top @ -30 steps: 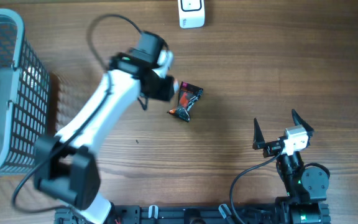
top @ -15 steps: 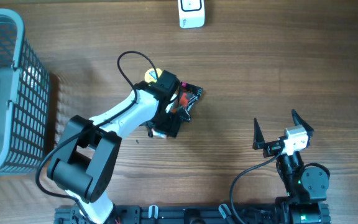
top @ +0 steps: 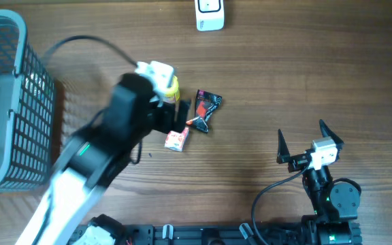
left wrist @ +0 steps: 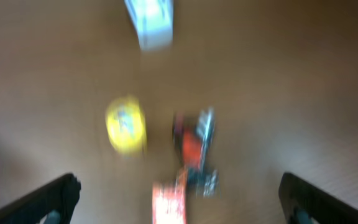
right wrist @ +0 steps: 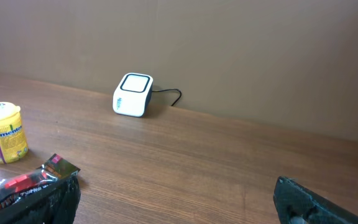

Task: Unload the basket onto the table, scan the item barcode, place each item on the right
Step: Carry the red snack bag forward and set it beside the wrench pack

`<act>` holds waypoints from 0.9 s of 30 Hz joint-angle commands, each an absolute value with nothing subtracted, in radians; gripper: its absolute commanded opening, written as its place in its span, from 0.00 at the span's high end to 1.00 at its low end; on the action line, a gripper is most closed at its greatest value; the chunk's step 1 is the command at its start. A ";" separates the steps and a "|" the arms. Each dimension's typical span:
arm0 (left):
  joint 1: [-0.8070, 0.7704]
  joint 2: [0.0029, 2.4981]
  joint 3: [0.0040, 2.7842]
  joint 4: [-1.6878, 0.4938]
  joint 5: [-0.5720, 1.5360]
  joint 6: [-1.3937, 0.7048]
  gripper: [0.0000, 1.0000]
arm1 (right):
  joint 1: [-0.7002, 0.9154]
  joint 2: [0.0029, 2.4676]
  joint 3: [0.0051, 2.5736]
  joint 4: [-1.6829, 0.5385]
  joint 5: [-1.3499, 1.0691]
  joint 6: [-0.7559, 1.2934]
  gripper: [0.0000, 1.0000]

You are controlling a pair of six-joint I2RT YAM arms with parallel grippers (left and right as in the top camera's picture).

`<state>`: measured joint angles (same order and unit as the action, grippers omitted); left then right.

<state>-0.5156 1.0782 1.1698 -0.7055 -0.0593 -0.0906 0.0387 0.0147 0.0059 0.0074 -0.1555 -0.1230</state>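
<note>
Holds the left arm [top: 94, 156] stretched diagonally from the table's near edge toward its middle, left gripper [left wrist: 179, 182] spread wide, gripping nothing. Rests the right gripper [top: 301, 131] by the near right corner, jaws wide apart.

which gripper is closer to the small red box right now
Left. The left gripper is open well above the small red box, which shows between its fingers in the wrist view. The right gripper sits open well off to the box's right.

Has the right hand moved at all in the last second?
No. In the overhead view the right hand stays at the same spot below and right of the white scanner.
</note>
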 commanded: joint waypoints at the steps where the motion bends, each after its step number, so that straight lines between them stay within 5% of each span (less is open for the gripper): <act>1: -0.510 0.851 1.202 -0.574 -0.272 -0.082 0.00 | 0.040 0.010 0.005 0.010 -0.148 -0.105 0.00; 7: -0.327 0.727 1.203 -0.336 -0.753 -0.067 0.00 | 0.040 0.010 0.005 0.010 -0.148 -0.105 0.00; 11: -0.081 0.788 1.203 -0.271 -0.781 -0.142 0.00 | 0.040 0.010 0.005 0.010 -0.148 -0.105 0.00; 15: 0.218 0.913 1.203 -0.276 -0.611 -0.330 0.00 | 0.040 0.010 0.005 0.010 -0.148 -0.105 0.00; 20: 0.567 1.140 1.205 -0.302 -0.147 -0.488 0.00 | 0.040 0.010 0.005 0.010 -0.148 -0.105 0.00; 27: 0.738 1.443 1.275 -0.381 0.047 -0.491 0.00 | 0.040 0.010 0.005 0.010 -0.148 -0.105 0.00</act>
<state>0.6941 1.3415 1.2198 -0.3435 -0.1257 -0.4515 0.0387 0.0147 0.0059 0.0074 -0.1555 -0.1230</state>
